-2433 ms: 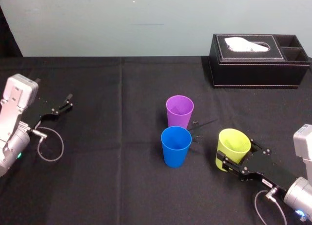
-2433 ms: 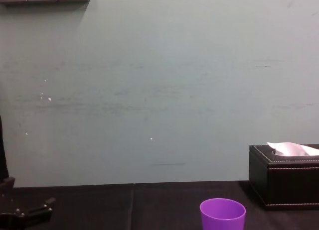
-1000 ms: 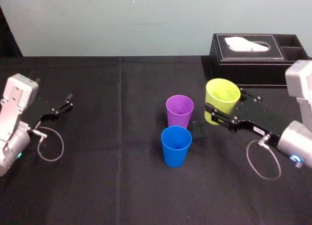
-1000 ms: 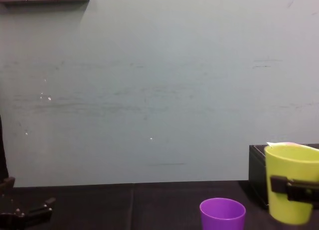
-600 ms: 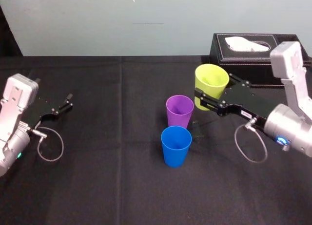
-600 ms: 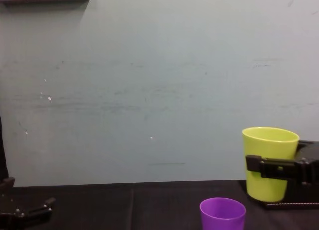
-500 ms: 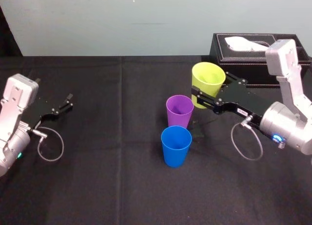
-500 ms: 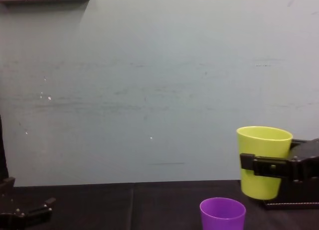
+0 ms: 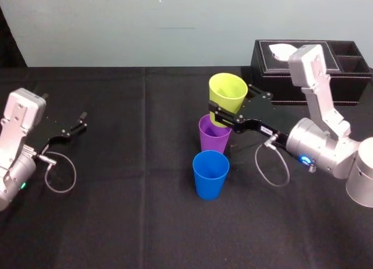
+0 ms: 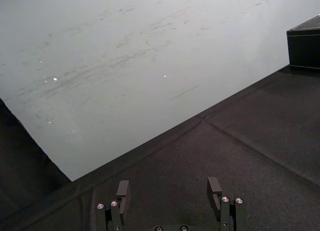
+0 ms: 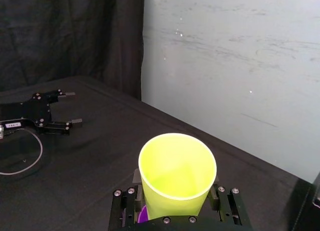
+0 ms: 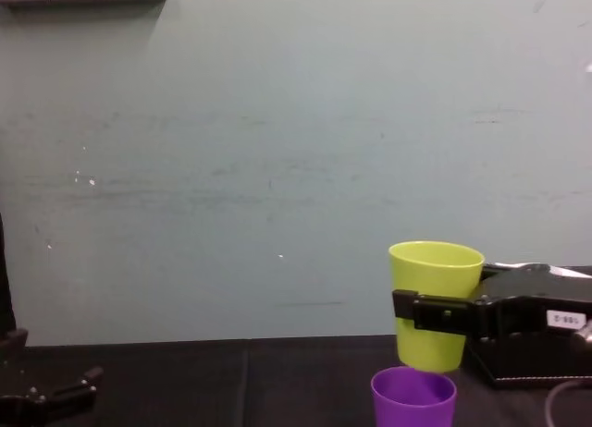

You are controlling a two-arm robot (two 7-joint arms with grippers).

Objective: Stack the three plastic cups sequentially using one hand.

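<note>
**K:** Head view?
**M:** Right gripper (image 9: 231, 110), jaws clenched on the yellow-green cup (image 9: 228, 89), upright, up off the bench (image 9: 128, 211), over the purple cup (image 9: 214, 136). Blue cup (image 9: 210, 174) stands just in front of the purple one. Tissue box (image 9: 309, 77) at back right. Left gripper (image 9: 78, 123) parked far left.
**K:** Left wrist?
**M:** Left jaws spread, nothing between them, bare bench beyond.
**K:** Right wrist?
**M:** Yellow-green cup sits between the right jaws, mouth up. A sliver of purple rim shows under it. Left gripper lies well apart across the bench.
**K:** Chest?
**M:** Yellow-green base is right at the purple rim, a little right of its centre. Can't tell if they touch. Jaws clamp it mid-wall.
</note>
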